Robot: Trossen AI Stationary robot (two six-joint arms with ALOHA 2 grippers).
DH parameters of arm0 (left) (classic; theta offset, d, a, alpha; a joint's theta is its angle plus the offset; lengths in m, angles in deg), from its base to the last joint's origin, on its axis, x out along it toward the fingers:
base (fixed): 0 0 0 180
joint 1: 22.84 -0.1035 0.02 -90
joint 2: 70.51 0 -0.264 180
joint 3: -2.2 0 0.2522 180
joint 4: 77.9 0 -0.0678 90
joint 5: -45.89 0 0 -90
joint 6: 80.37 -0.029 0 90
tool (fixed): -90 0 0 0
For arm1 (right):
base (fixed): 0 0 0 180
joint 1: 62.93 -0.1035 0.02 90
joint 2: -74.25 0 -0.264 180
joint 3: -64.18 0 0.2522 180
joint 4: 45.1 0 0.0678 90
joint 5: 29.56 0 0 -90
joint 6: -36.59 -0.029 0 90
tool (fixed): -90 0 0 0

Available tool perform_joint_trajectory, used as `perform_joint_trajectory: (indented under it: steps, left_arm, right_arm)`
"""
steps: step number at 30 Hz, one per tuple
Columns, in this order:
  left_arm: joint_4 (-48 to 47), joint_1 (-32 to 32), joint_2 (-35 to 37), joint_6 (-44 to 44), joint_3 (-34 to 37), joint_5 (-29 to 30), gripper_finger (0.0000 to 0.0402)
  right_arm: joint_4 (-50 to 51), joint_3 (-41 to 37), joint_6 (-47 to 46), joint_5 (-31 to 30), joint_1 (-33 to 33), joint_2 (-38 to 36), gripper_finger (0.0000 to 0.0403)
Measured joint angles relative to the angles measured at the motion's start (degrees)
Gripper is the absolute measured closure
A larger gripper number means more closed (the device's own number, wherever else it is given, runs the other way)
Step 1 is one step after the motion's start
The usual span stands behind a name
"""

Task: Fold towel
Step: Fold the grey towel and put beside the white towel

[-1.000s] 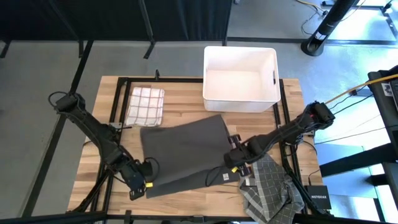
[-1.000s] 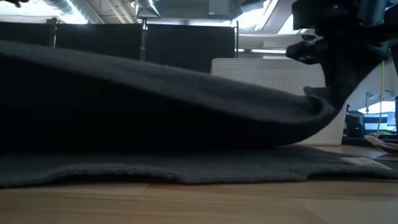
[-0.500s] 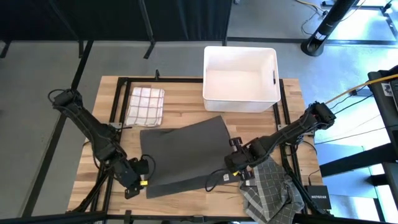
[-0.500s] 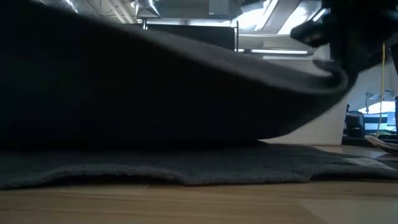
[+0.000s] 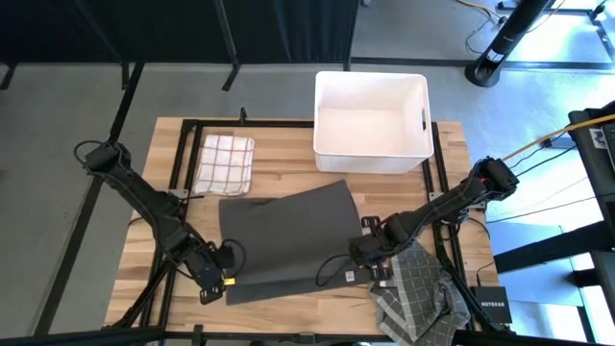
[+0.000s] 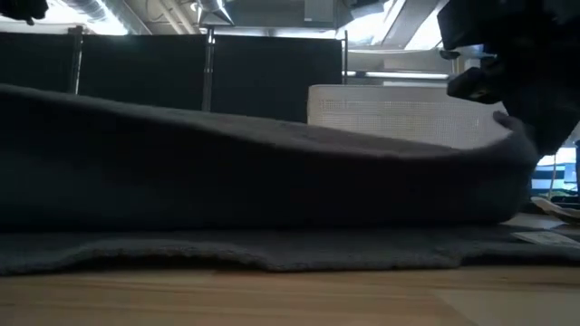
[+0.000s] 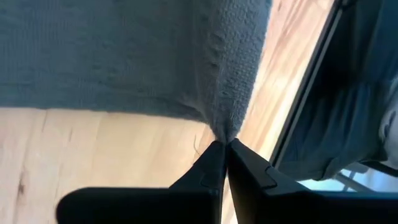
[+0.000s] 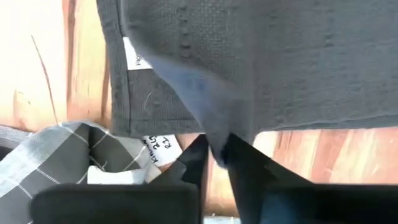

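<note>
A dark grey towel (image 5: 283, 235) lies at the table's middle. Its lower layer (image 6: 272, 246) rests flat on the wood, and an upper layer (image 6: 272, 172) is held above it, sagging between my two grippers. My left gripper (image 5: 223, 272) is shut on the layer's near left corner. My right gripper (image 5: 362, 252) is starting to open at the layer's right corner, above the lower layer's corner with its white label (image 8: 134, 59). My left gripper pinches a corner (image 7: 225, 127) of the towel's upper layer between its two fingertips, slanting down from above. The cloth gathers into a point at the tips and spreads away from them, lifted off the wood. My right gripper still has a bunched corner (image 8: 217, 140) of the upper layer between its two fingers, pointing down from above. The cloth runs away from the tips, raised over the lower layer; how many layers are between the fingers I cannot tell.
A white bin (image 5: 372, 120) stands at the far edge. A folded red-checked cloth (image 5: 226, 161) lies at the far left. Grey checked cloths (image 5: 413, 298) are heaped at the near right, close to my right gripper. Black frame rails (image 5: 183, 159) run along the table's sides.
The held upper layer billowed up high, then sank back low over the lower layer. Its right corner has gone toward the table's near edge with my right gripper, which has rolled a little. My left gripper keeps its hold; my right gripper is starting to open.
</note>
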Motion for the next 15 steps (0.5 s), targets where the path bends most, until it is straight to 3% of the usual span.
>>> perform_joint_trajectory:
  steps: [6,10,13,15]
  left_arm:
    - [0.47,-0.51,0.0,0.03,0.0,-0.22,0.033]
    - [1.3,-1.18,0.05,1.05,-0.54,-7.39,0.0282]
    - [1.41,-1.89,0.69,1.67,-1.9,-10.2,0.0263]
    - [1.5,-2.44,1.3,-1.49,-2.73,-7.29,0.0256]
  right_arm:
    - [1.3,0.05,-1.44,6.36,-0.02,0.0,0.0277]
    - [5.63,1.91,-4.89,13.96,0.02,0.07,0.0245]
    - [9.46,3.99,-8.31,14.66,0.01,0.07,0.0236]
    - [8.18,4.81,-8.42,11.74,0.0,0.04,0.0237]
